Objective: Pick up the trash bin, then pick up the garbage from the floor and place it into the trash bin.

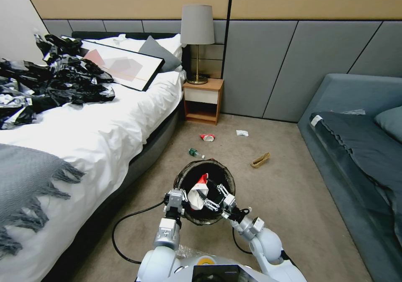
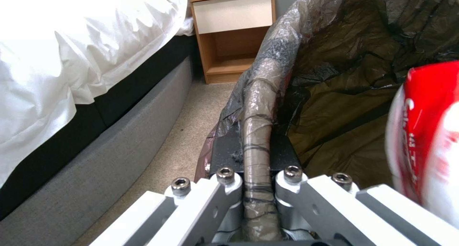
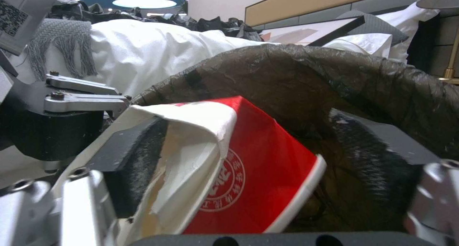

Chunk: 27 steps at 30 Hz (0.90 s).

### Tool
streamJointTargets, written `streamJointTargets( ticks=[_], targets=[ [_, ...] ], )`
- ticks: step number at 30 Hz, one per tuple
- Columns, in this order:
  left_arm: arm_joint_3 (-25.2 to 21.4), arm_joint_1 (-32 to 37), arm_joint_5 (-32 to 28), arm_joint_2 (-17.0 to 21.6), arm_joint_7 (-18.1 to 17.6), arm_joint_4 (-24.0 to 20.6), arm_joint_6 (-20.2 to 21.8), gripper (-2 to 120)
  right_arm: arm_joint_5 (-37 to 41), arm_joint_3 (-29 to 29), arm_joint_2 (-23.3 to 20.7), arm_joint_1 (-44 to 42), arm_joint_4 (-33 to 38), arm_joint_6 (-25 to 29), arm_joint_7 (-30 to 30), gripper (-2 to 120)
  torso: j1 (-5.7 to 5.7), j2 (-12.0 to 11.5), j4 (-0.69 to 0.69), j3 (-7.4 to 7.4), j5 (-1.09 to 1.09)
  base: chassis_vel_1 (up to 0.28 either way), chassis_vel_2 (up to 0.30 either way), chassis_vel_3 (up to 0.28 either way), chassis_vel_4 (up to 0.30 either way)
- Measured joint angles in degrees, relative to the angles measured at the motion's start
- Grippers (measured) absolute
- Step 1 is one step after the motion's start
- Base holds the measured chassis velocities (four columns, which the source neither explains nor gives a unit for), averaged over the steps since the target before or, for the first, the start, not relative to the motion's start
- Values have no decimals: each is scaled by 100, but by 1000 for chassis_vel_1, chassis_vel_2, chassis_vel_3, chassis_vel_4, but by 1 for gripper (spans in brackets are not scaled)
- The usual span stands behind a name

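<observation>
Red-white wrapper (image 1: 198, 192) upright, seemingly released, over trash bin (image 1: 217, 172)

Head camera looks down; both wrist cameras sit close at the trash bin (image 1: 204, 192).

The beige carpeted floor (image 1: 293, 190) is seen between the bed (image 1: 104, 127) and a grey sofa (image 1: 356, 148). Four litter pieces are scattered on it ahead of the robot: a red-and-white wrapper (image 1: 207, 137) near the nightstand (image 1: 204, 101), a white tissue (image 1: 242, 133) beside it, a small clear bottle (image 1: 195, 152) closer in, and a brown paper piece (image 1: 260, 160) toward the sofa. A black cable (image 1: 121, 227) is looped from the robot's left wrist back to its body.
</observation>
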Motion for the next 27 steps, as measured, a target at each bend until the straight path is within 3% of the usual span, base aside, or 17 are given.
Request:
streamJointTargets(
  ticks=[16, 27],
  targets=[
    [-33, 1, -43, 43, 0, -10, 5, 1, 30, 179, -17, -218, 707, 84, -67, 100, 0, 0, -1, 0, -1, 0, 0, 0, 0],
    [-40, 15, -66, 72, -2, -119, 9, 1, -907, 284, -68, -438, 1119, -432, 936, 100, 0, 0, 0, 0, 0, 0, 0, 0, 0]
  ],
)
